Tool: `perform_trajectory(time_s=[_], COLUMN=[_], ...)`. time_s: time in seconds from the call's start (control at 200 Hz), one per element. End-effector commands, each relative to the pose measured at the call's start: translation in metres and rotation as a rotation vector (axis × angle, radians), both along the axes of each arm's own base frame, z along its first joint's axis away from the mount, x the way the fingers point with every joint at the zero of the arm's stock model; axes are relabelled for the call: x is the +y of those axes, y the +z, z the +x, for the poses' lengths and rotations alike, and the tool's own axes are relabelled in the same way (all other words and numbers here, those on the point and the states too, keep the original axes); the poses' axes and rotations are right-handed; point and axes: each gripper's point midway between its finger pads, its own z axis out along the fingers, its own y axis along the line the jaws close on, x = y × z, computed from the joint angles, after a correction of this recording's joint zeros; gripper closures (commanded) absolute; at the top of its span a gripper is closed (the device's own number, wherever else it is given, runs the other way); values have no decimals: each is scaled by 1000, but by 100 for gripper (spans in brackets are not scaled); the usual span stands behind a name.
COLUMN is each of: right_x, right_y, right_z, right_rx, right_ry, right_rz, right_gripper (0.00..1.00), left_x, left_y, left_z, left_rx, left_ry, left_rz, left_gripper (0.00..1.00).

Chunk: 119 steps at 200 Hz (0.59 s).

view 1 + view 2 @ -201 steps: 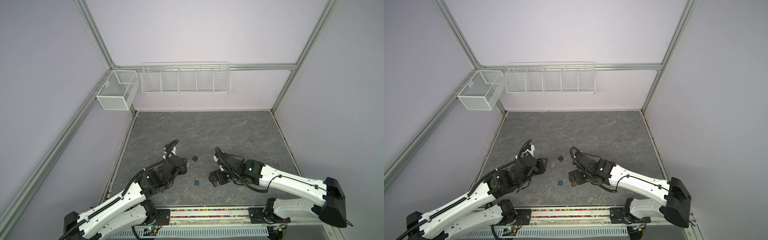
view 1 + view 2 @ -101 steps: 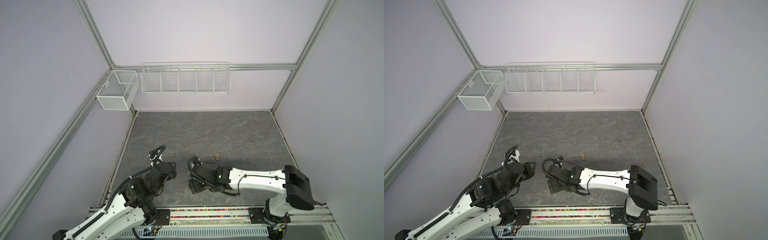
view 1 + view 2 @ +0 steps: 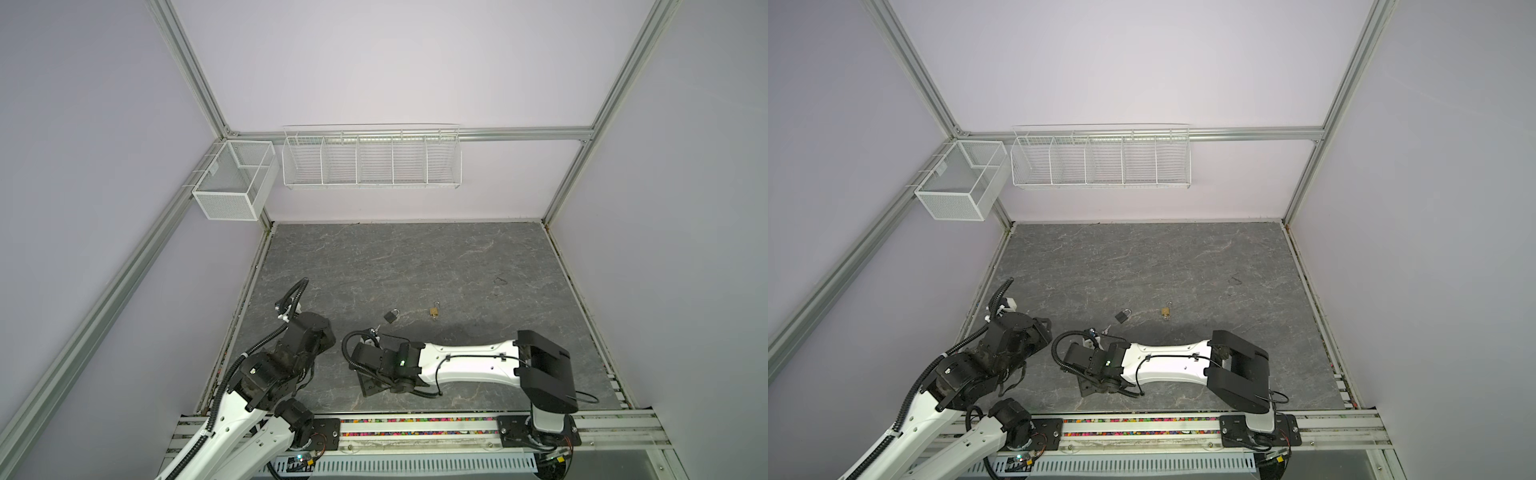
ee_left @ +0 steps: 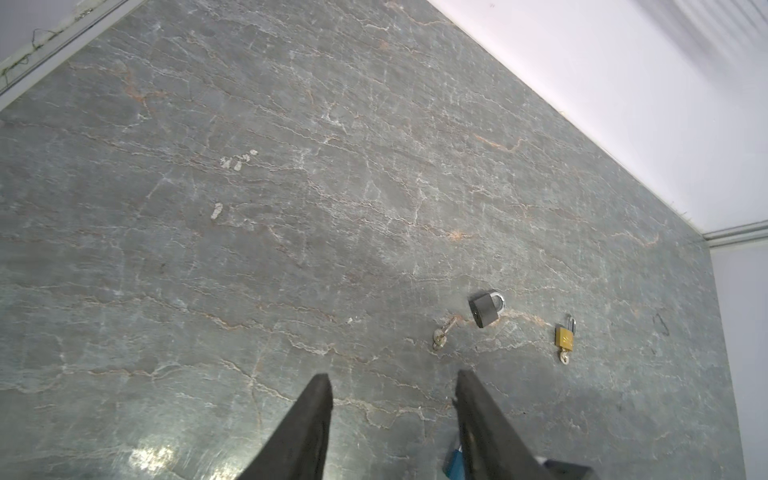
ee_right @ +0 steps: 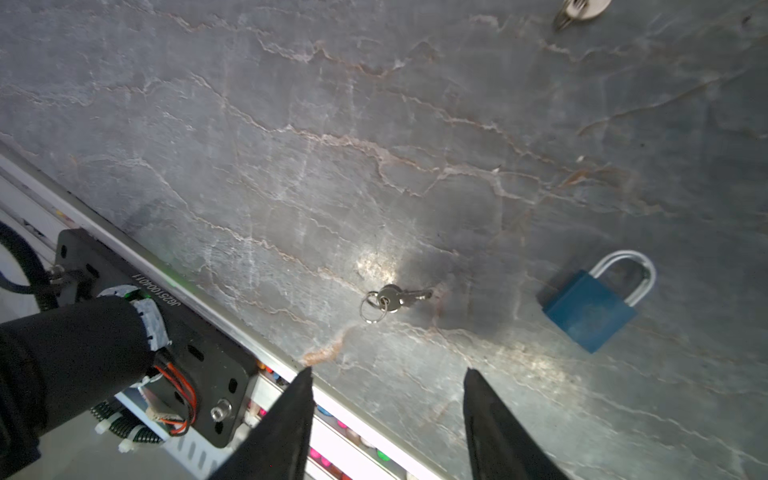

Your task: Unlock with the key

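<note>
Three padlocks lie on the grey stone table. The dark grey padlock (image 3: 391, 316) (image 4: 485, 309) has a loose key (image 4: 442, 334) beside it. The brass padlock (image 3: 434, 311) (image 4: 564, 337) has a key in its base. The blue padlock (image 5: 590, 307) lies flat near a silver key on a ring (image 5: 388, 300); my right arm (image 3: 465, 363) hides both in both top views. My right gripper (image 5: 388, 370) is open and empty, hovering short of the ringed key. My left gripper (image 4: 394, 376) is open and empty, well short of the grey padlock.
The table's front rail (image 5: 232, 307) runs close under my right gripper. My left arm's base mount (image 5: 199, 374) sits beside it. White wire baskets (image 3: 372, 160) (image 3: 235, 183) hang on the back wall and the left frame. Walls close the table (image 3: 395, 257) on three sides.
My right arm has swung left and back toward the front rail, covering the blue padlock in the top view. My left arm has drawn back to the front left. The brass padlock now shows.
</note>
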Motion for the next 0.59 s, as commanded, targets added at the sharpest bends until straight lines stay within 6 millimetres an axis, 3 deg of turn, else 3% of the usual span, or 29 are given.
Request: perform_trajectory(time_s=[0.0, 0.235, 0.59], right_x=[-4, 5, 2], right_y=[-16, -31, -46], right_z=[-4, -4, 3], right_rx=[25, 19, -34], right_ry=[-50, -40, -20], right_rz=[-68, -125, -244], right_gripper=[48, 58, 60], left_x=[8, 23, 35], left_y=[-1, -7, -3], left_z=[-6, -9, -14], left_rx=[24, 24, -2], left_ry=[1, 60, 116], left_rz=[0, -6, 0], left_gripper=[51, 51, 51])
